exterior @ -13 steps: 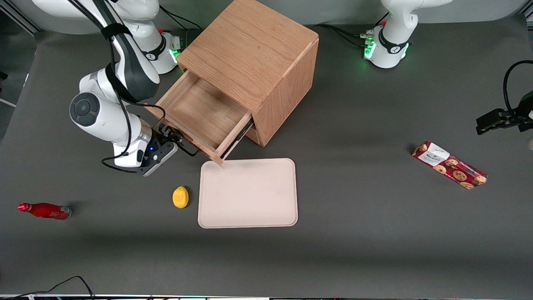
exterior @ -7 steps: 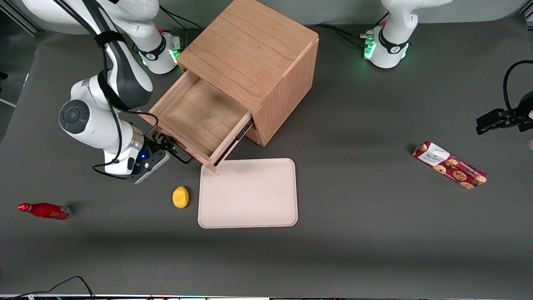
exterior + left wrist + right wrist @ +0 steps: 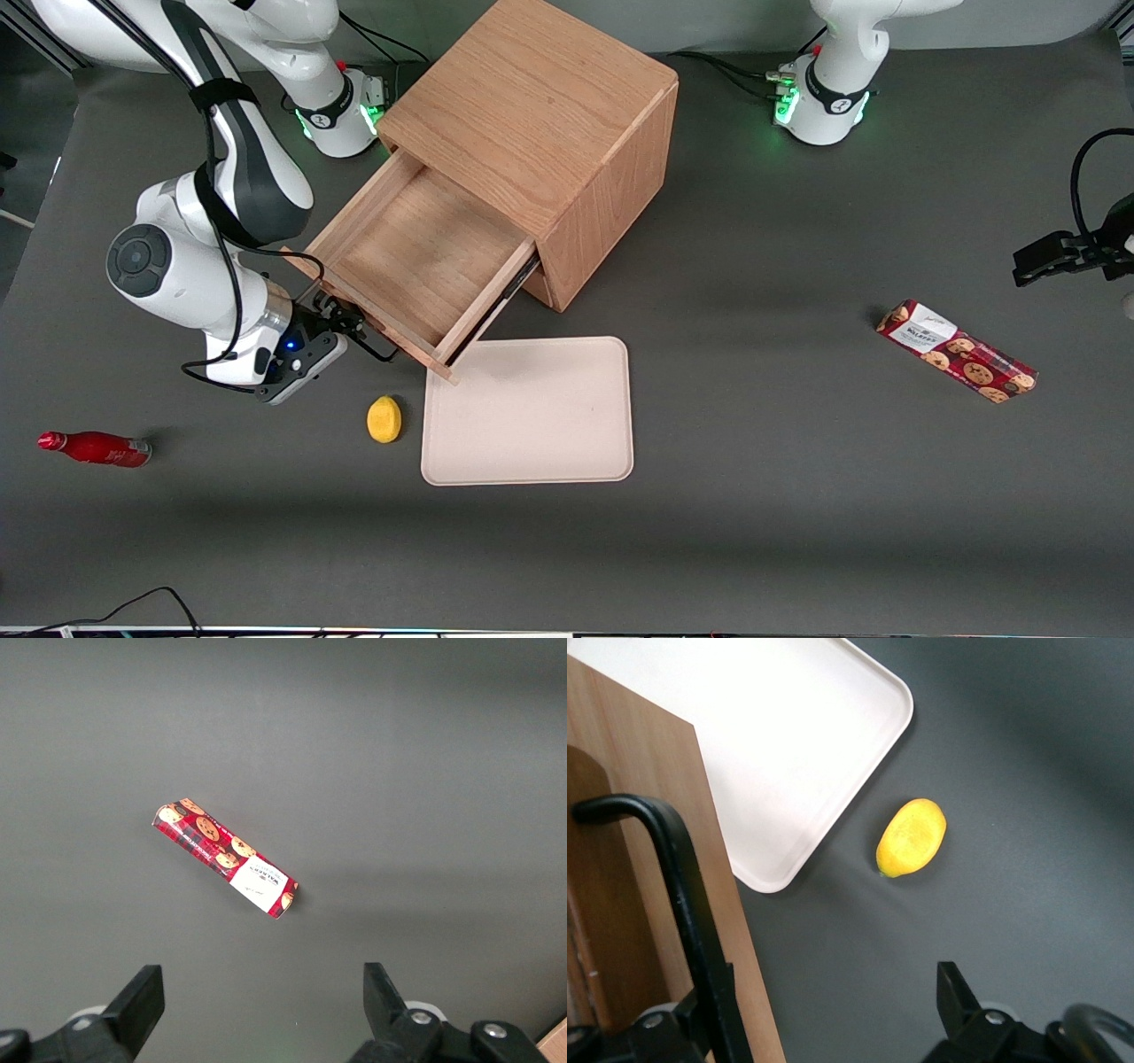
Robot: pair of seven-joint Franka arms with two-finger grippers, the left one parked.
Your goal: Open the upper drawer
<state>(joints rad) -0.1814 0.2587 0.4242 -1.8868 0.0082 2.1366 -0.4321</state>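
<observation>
Oak all over: we've got the cabinet (image 3: 549, 133) sitting on the dark grey desk (image 3: 753, 399), and the upper drawer (image 3: 416, 257) is pulled well out of its front, so we can see right into the bare wooden box. One front corner of the drawer hangs over the edge of the beige tray (image 3: 528, 410), which lies flat on the desk nearer the front camera than the cabinet.

Our gripper (image 3: 341, 317) is right at the drawer front, at the black bar handle (image 3: 682, 904). In the right wrist view the fingers stand well apart, with the handle running past one finger (image 3: 700, 1023) and the other finger (image 3: 961, 1005) hanging over bare desk, so it's open and not clamped on anything.

A yellow lemon (image 3: 384, 419) sits just beside the tray, near the gripper. A red bottle (image 3: 96, 448) lies on its side toward the working arm's end of the desk. A red cookie pack (image 3: 956, 351) lies toward the parked arm's end.
</observation>
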